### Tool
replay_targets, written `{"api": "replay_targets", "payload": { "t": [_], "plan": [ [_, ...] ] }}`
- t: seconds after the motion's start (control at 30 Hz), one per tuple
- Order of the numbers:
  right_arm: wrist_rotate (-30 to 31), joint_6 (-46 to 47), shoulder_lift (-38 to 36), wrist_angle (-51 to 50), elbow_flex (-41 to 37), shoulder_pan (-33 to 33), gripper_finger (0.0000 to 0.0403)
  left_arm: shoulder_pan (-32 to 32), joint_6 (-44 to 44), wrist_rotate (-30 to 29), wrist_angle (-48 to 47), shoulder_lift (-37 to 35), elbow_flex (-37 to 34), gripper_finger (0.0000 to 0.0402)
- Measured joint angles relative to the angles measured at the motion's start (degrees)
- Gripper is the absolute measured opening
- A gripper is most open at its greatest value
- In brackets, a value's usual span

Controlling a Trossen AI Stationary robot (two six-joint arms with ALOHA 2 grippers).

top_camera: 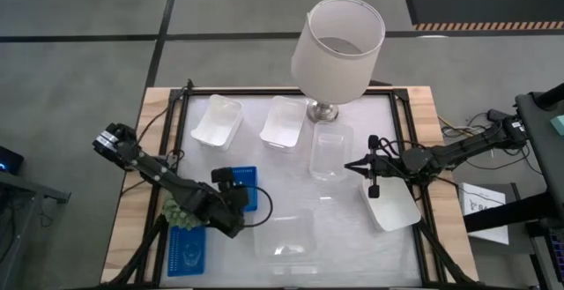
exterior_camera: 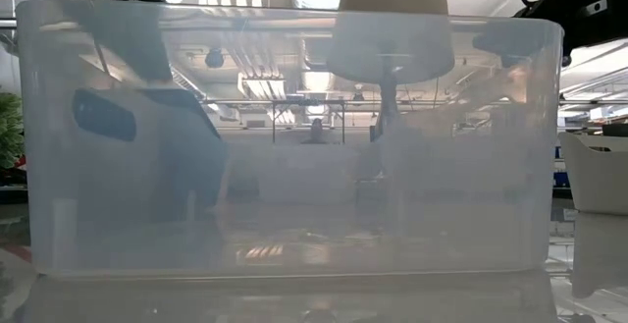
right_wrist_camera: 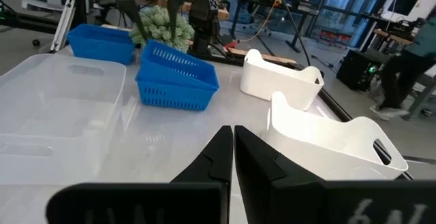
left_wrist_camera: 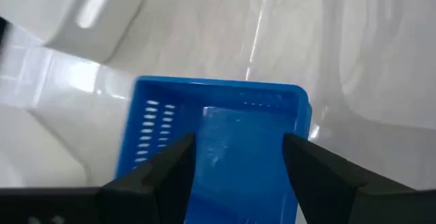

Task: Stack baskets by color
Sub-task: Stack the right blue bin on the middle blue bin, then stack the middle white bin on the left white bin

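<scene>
Left gripper [top_camera: 249, 204] at about 9 o'clock of the table [top_camera: 414, 105], fingers [left_wrist_camera: 163, 176] half open over a blue basket [top_camera: 247, 184], both above its inside, nothing clamped. In the right wrist view that blue basket sits tilted inside another blue one, a nested pair.

Second blue basket [top_camera: 187, 250] lies near the table's 7 o'clock corner, just beside a spiky green plant [top_camera: 179, 212].

Right gripper [top_camera: 363, 166] at about 3 o'clock, fingers pressed together, holding nothing; it hangs between a small clear basket [top_camera: 330, 153] and a white basket [top_camera: 390, 206] at 4 o'clock.

Two more white baskets: one at 11 o'clock [top_camera: 218, 121], one at 12 o'clock [top_camera: 285, 122], apart from each other, unstacked.

Large clear basket [top_camera: 286, 235] at 6 o'clock, just beside the left gripper; it fills the low view.

Lamp [top_camera: 337, 48] with white shade stands at 1 o'clock, its base touching neither white basket, just beyond the small clear one
</scene>
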Motion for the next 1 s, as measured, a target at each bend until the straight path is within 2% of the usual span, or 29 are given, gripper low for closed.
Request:
{"api": "replay_targets", "payload": {
  "t": [0.13,0.23,0.33,0.6,0.7,0.83,1.0],
  "plan": [
    [0.0,0.5,0.0,0.0,0.0,0.0,0.0009,0.0,0.0,0.0,8.1,0.0,-6.0,0.0203],
    [0.0,0.8,0.0,-0.2,0.0,0.0,0.0009,0.0,-0.4,1.6,9.4,0.0,-8.3,0.0203],
    [0.0,1.1,0.0,-0.2,0.0,0.0,0.0009,0.0,-0.3,3.4,9.5,0.0,-8.6,0.0203],
    [0.0,2.4,0.0,-0.2,0.0,0.0,0.0009,0.0,4.2,2.5,6.0,-4.0,-4.9,0.0203],
    [-0.4,4.0,0.0,-0.2,0.0,0.0,0.0009,0.1,6.5,-1.2,6.1,-7.6,-4.3,0.0203],
    [-4.4,7.3,0.1,0.1,0.0,0.1,0.0009,0.2,8.7,-10.4,5.9,-12.5,-5.3,0.0203],
    [-5.1,10.4,2.1,0.2,0.0,1.8,0.0009,2.0,8.8,-19.1,6.0,-16.7,-6.3,0.0203]
  ]
}}
